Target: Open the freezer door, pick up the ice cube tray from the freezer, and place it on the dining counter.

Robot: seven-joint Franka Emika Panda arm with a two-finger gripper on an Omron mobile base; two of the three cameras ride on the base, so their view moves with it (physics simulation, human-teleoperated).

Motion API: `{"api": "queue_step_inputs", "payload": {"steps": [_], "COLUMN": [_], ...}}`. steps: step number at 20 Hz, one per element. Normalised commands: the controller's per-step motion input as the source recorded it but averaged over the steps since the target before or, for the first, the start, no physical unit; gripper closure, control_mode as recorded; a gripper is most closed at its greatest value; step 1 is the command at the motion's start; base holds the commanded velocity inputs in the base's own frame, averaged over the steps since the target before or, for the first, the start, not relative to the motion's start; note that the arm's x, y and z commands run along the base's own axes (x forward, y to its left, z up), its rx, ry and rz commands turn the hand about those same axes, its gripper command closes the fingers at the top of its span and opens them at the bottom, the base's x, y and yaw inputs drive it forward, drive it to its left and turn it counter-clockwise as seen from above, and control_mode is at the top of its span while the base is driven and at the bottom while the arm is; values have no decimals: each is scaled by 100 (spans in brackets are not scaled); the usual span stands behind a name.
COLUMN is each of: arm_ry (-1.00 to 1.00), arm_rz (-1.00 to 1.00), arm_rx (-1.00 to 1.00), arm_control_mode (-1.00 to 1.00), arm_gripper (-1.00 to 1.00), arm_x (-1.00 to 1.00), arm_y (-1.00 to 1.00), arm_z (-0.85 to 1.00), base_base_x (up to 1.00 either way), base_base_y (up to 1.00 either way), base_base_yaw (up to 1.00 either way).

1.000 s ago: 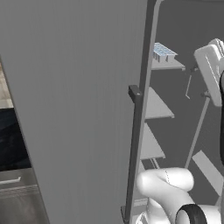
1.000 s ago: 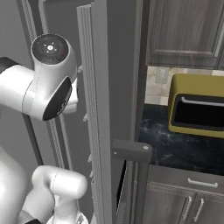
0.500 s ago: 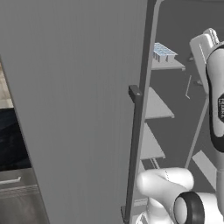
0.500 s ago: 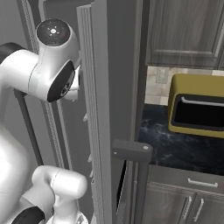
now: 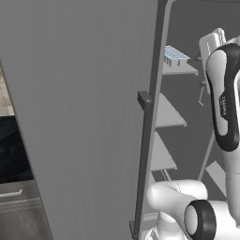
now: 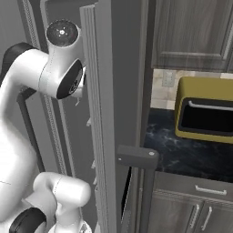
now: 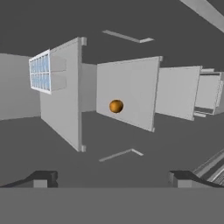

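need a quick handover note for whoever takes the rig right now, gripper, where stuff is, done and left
Gripper: open, empty, pointed into the freezer, clear of the shelves.
Freezer door: swung open, bar handle on its edge.
Ice cube tray: on the top shelf inside, untouched. In the hand view it sits at the left, with a small orange ball on the next shelf.
Done: door opened.
Left: reach the tray, grip it, lift it out, carry it to the dining counter.
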Motion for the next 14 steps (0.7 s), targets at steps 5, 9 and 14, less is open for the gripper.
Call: {"api": "queue_step_inputs", "payload": {"steps": [5,9,14], "arm_ry": [0,0,0], "arm_rz": [-1,0,0], "arm_rx": [5,0,0], "arm_control_mode": [-100,-100,-100], "arm_gripper": [-100,-100,-100], "arm_x": [36,24,34], "arm_y": [-32,-13,0], "arm_z": [0,0,-6], "base_base_x": [0,0,0], "base_base_y": [0,0,0], "base_base_yaw": [0,0,0]}}
